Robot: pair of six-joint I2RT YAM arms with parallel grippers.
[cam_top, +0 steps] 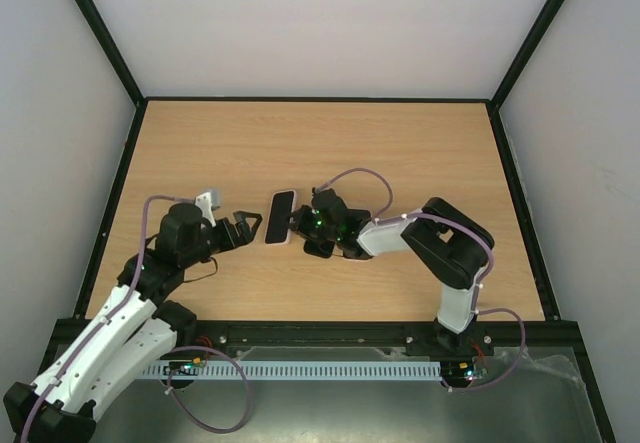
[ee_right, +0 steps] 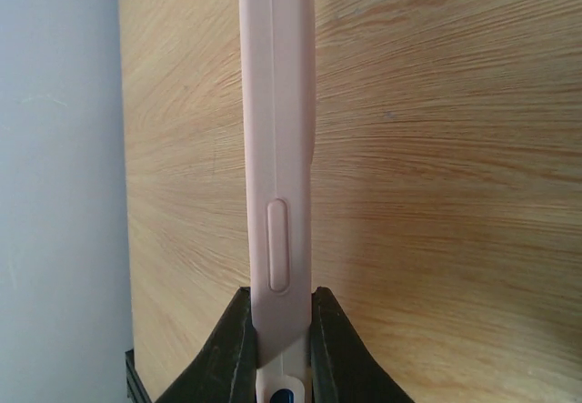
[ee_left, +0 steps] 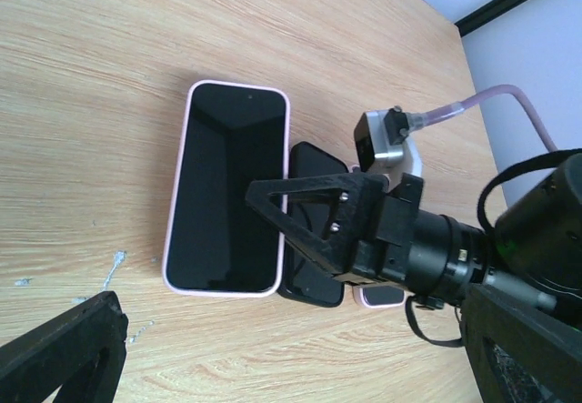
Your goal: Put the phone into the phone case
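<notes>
Table [cam_top: 400,153]: wooden work surface.
Right gripper [ee_right: 279,317]: closed on the edge of the phone case [ee_right: 277,148], holding it.
Left gripper [cam_top: 245,228]: spread wide just beside the case, holding nothing.
Phone case: pink, mid-table between both grippers; held by the right one.
Phone [ee_left: 227,194]: dark screen up, seemingly seated inside the case.

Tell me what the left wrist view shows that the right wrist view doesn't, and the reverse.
Left wrist only: the dark screen of the phone inside a pink rim, and the right gripper from outside. Right wrist only: the long side of the pink case, with its raised button, pinched between that gripper's fingers. Both: the pink case and the wooden table.
</notes>
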